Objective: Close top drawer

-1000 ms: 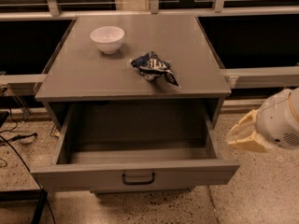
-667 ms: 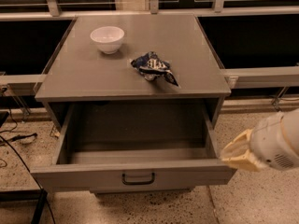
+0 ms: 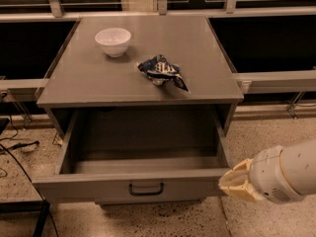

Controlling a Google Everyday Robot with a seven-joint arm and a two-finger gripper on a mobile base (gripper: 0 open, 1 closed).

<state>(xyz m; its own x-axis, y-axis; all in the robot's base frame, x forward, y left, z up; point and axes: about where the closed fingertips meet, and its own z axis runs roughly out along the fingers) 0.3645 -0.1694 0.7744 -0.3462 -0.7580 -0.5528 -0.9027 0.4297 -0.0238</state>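
Observation:
The top drawer [image 3: 128,186] of the grey cabinet stands pulled far out, its deep grey interior empty, with a small black loop handle [image 3: 146,188] at the centre of its flat front panel. My gripper [image 3: 236,181] is at the lower right, its cream tip next to the right end of the drawer's front panel. The white arm segment [image 3: 286,174] runs off the right edge.
On the cabinet top [image 3: 84,78] sit a white bowl [image 3: 113,41] at the back left and a crumpled blue snack bag [image 3: 161,70] near the middle. Dark cables [image 3: 15,149] lie on the speckled floor at the left. A rail runs behind the cabinet.
My gripper has moved down and to the left, from beside the cabinet's right side to the right end of the drawer's front panel. The drawer stays open.

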